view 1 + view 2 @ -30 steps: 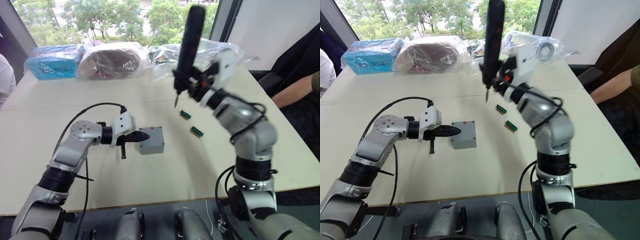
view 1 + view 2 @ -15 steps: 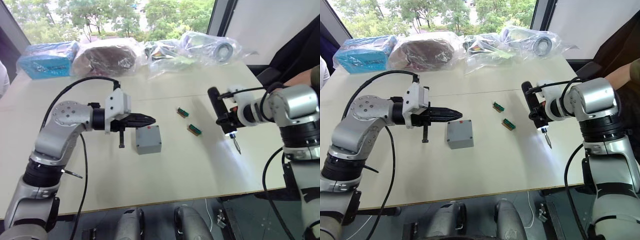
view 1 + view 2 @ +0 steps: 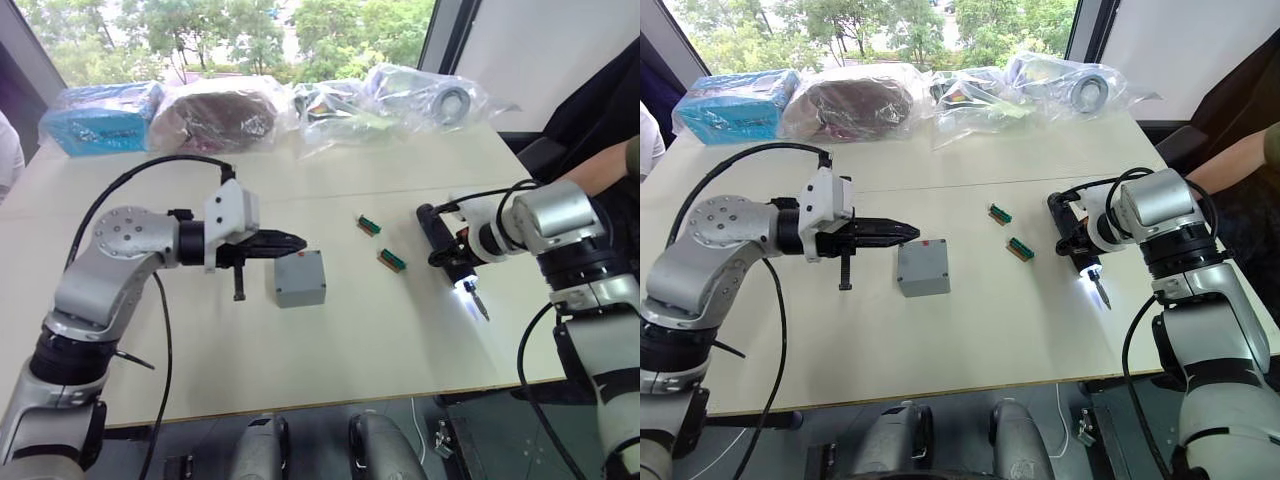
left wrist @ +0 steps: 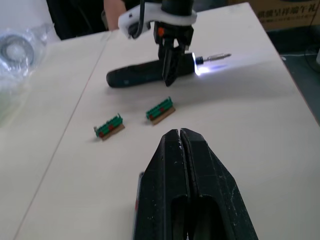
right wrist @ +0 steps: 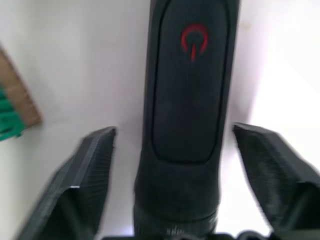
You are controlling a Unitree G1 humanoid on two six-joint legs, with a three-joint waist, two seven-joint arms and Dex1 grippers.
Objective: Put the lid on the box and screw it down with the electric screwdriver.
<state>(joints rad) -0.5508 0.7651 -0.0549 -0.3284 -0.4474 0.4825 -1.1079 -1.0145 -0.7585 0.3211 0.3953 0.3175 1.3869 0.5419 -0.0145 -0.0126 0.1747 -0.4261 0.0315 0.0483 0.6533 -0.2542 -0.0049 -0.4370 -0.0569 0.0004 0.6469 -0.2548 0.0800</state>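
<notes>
Far left, back edge of table (image 3: pixel 330 350): blue packet (image 3: pixel 100 118) in clear plastic, then a brown bundle (image 3: pixel 215 112) in plastic, then more clear bags (image 3: pixel 400 95), 1 holding a round metal part. No print on any of them can be read.

Left gripper (image 3: pixel 908 232): fingers pressed together with nothing between them, pointing toward the right, tip above the near-left edge of the box. The left wrist view confirms the 2 fingers (image 4: pixel 200 165) meet along a thin seam.

Box (image 3: pixel 300 279): grey, square, lid (image 3: pixel 921 260) already on top, a small red mark at the middle of its far edge. Sits on the table at centre, just beside the left fingertips.

2 small green-and-brown blocks (image 3: pixel 381 243): right of the box, near each other, apart from it.

Electric screwdriver (image 3: pixel 450 254): black, lying flat on the table right of the blocks, white light lit at its tip, metal bit pointing toward the near edge. A red power symbol shows on its body (image 5: pixel 192 42); small faint lettering lower down.

Right gripper (image 4: pixel 170 75): over the screwdriver's body, fingers spread to either side of it, gaps visible on both sides.

Far right: a person's forearm (image 3: pixel 600 172) beyond the table edge.
</notes>
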